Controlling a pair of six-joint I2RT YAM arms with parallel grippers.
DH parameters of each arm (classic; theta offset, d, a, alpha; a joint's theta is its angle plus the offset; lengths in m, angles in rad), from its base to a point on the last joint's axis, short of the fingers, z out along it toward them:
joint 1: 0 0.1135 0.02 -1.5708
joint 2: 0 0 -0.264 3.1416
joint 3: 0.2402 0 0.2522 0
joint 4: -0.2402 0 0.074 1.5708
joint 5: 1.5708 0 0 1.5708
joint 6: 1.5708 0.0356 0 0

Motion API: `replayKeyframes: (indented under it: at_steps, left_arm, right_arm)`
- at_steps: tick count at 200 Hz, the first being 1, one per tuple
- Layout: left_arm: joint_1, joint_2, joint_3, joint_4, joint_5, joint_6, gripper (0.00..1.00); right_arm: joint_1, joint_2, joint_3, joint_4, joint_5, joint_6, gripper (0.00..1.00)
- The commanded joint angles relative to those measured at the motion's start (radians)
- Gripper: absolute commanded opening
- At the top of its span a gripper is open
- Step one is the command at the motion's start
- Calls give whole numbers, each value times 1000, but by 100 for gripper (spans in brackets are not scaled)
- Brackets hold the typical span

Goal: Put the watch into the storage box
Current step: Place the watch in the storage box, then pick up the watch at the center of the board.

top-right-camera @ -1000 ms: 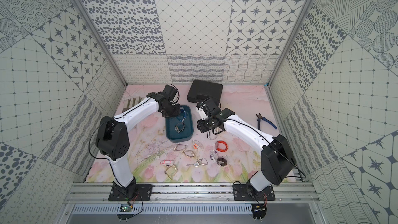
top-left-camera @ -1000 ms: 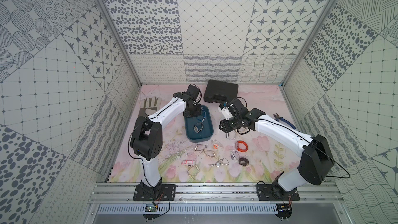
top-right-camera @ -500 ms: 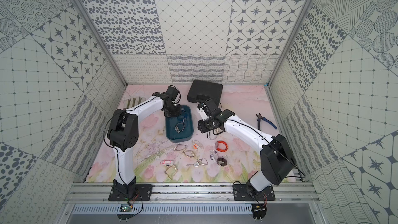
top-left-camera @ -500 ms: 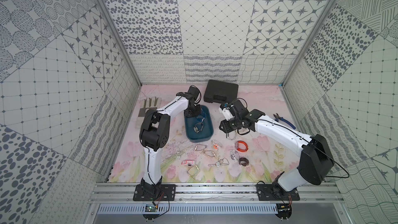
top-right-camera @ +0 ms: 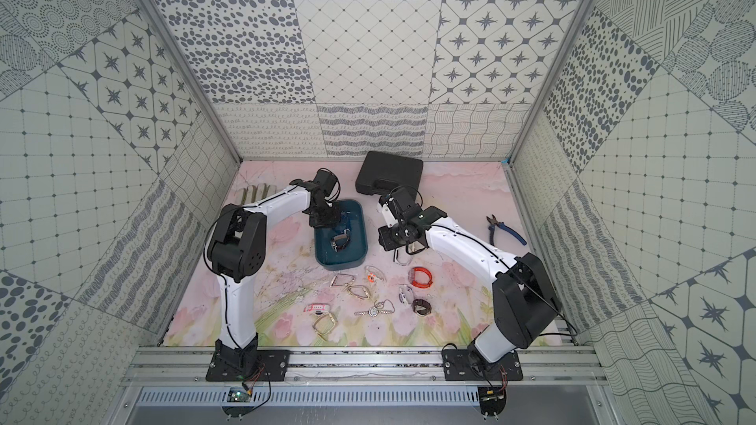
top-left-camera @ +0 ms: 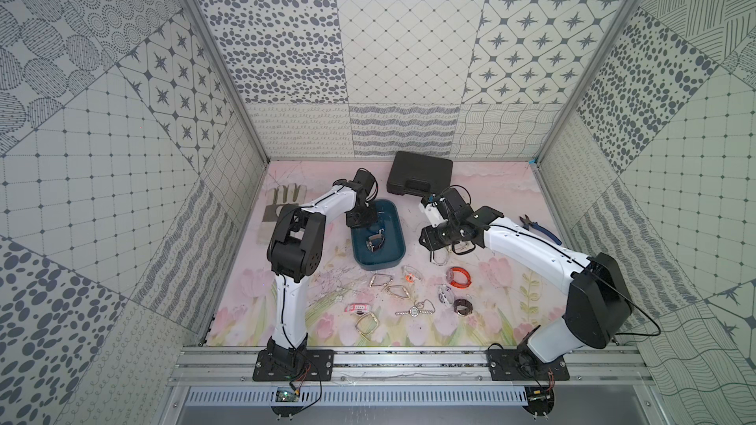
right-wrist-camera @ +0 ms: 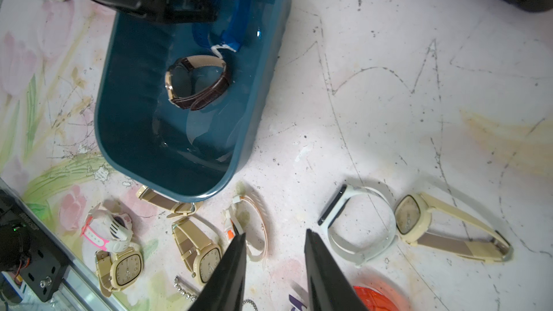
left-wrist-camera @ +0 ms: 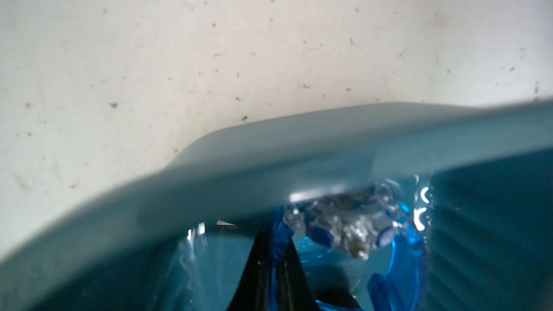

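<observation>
The storage box [top-left-camera: 399, 239] [top-right-camera: 362, 247] is a dark teal tub at mid-table. A brown-strapped watch [top-left-camera: 375, 241] [right-wrist-camera: 197, 82] lies on its floor. My left gripper [top-left-camera: 365, 220] [left-wrist-camera: 275, 234] is down inside the box's far end. Its black fingers are shut on the strap of a blue watch [left-wrist-camera: 344, 222] [right-wrist-camera: 236, 16], which hangs just inside the box's rim [left-wrist-camera: 299, 151]. My right gripper [right-wrist-camera: 276, 232] [top-left-camera: 448, 241] hovers open to the right of the box. It is above loose watches and has nothing between its fingers.
Several watches lie on the table in front of the box: beige ones [right-wrist-camera: 206, 258], a pink-white one [right-wrist-camera: 107, 228], a white band [right-wrist-camera: 359, 228] and an orange one [top-left-camera: 458, 278]. A black case [top-left-camera: 419, 173] stands at the back, a glove [top-left-camera: 286, 198] far left, pliers [top-left-camera: 536, 228] right.
The left arm's elbow has swung in toward the box while its gripper came down at the box's far end with the blue watch. The right arm has not moved.
</observation>
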Motion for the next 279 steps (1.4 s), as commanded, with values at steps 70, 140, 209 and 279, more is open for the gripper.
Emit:
replayKeyframes:
  at_steps: [70,140,209,279]
  left_arm:
    - [-45,-254,-104,88,43,-12,73]
    - [-86,-443,-201,110,71,-15,74]
    - [-97,-583,-298,131,65,-5,75]
    - [-99,-620,-329,142,73,-9,74]
  right_arm:
    - [-151,54,-42,-56,79,88,42]
    - [-219,127,-54,-94,158,81,43]
    - [-273,169,-52,-71,155,87,43]
    - [-298,234,25,-97,192,46,43]
